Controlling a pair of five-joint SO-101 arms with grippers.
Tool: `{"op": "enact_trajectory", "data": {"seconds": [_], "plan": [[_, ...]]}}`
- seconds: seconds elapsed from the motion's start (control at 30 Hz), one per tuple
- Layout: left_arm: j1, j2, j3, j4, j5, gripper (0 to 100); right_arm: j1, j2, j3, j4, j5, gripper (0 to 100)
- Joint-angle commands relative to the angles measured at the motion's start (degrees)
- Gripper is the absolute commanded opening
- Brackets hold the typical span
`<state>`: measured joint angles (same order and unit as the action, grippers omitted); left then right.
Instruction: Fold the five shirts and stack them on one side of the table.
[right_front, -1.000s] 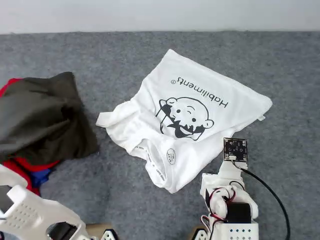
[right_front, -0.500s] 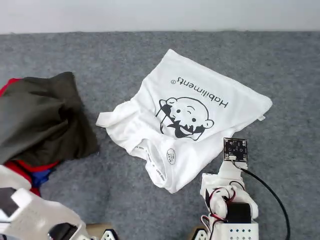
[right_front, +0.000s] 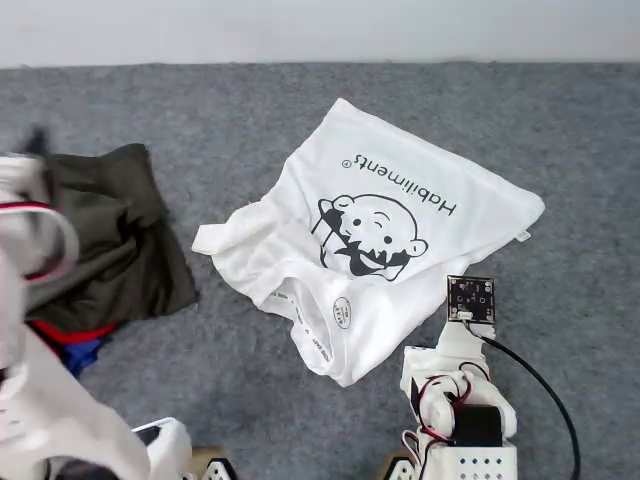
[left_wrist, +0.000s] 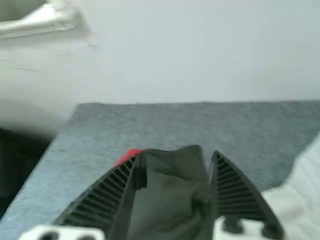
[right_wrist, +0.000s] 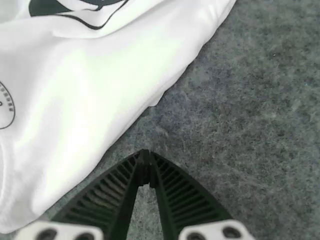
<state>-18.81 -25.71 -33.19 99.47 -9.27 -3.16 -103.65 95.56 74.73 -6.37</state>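
A white shirt (right_front: 370, 230) with a cartoon face print lies crumpled and spread in the middle of the grey table. At the left, a dark olive shirt (right_front: 110, 240) tops a pile, with a red shirt (right_front: 60, 330) and a blue one (right_front: 85, 352) showing beneath it. My left arm (right_front: 25, 200) is raised over that pile. Its gripper (left_wrist: 172, 162) is open, with the olive shirt (left_wrist: 175, 185) and a red edge (left_wrist: 127, 155) seen between its fingers. My right gripper (right_wrist: 146, 156) is shut and empty on bare carpet, just off the white shirt's edge (right_wrist: 90, 75).
The table is covered in grey carpet (right_front: 560, 130), bare at the right and along the back. A white wall (right_front: 320, 30) runs behind the far edge. The right arm's base and black cable (right_front: 540, 385) sit at the front edge.
The left arm has swung across from the front left corner to over the pile of shirts. The right arm and the white shirt have not moved.
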Motion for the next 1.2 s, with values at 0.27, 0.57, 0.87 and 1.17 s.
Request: {"op": "enact_trajectory", "data": {"seconds": [0.27, 0.57, 0.87, 1.17], "plan": [[33.2, -2.5, 34.4, -5.2, 0.7, 17, 0.1, -0.3, 0.8, 0.2, -0.4, 1.1], [45.3, -2.5, 57.5, -21.5, 0.7, 2, 0.5, -0.3, 0.8, 0.1, -0.2, 1.2], [49.1, -2.5, 70.6, -28.0, 0.4, 5, 11.8, -0.3, 0.0, -6.7, 2.8, 1.2], [53.1, -2.5, 74.8, -24.2, 0.6, 17, 23.1, -0.2, -8.4, -11.8, 21.9, 1.2]]}}
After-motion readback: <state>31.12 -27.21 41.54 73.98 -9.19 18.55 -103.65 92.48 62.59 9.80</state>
